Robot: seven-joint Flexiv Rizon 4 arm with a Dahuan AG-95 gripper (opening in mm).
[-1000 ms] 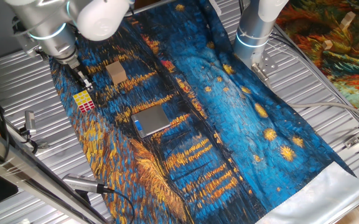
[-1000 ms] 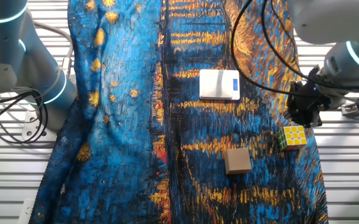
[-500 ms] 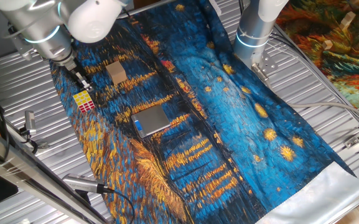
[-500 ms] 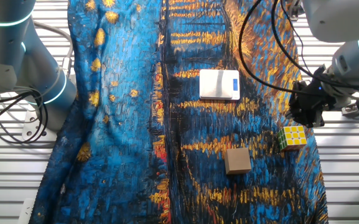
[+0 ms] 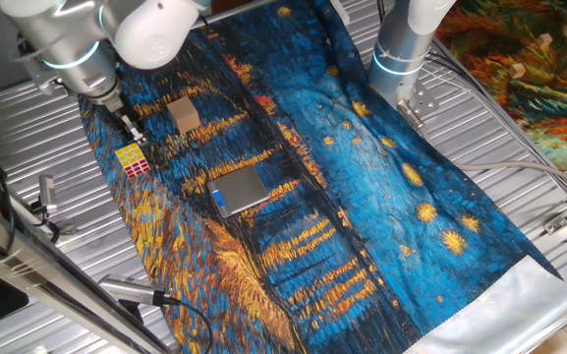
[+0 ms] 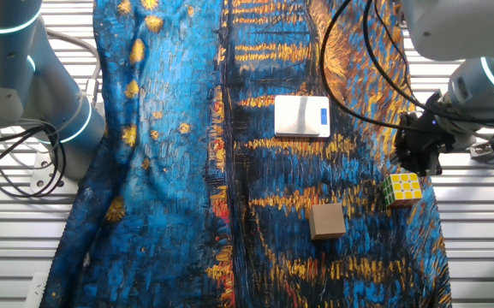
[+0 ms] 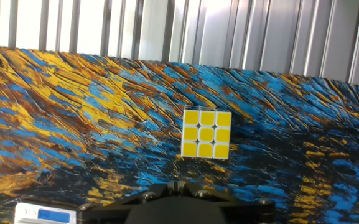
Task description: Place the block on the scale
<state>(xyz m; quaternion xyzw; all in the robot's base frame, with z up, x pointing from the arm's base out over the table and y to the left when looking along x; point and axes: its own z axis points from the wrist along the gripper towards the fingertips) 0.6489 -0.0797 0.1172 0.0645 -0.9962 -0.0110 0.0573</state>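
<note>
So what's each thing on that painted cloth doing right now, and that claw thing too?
block: resting on the cloth near its edge, yellow face up, not held.
scale: lying flat, top plate bare, blue display strip at one end.
wooden block: sitting on the cloth, apart from the other things, untouched.
gripper: hanging just beside the block, holding nothing; the fingers are closed.
cloth: spread over the table, wrinkled.

Hand (image 6: 418,154) low, empty, tilted downward.
</note>
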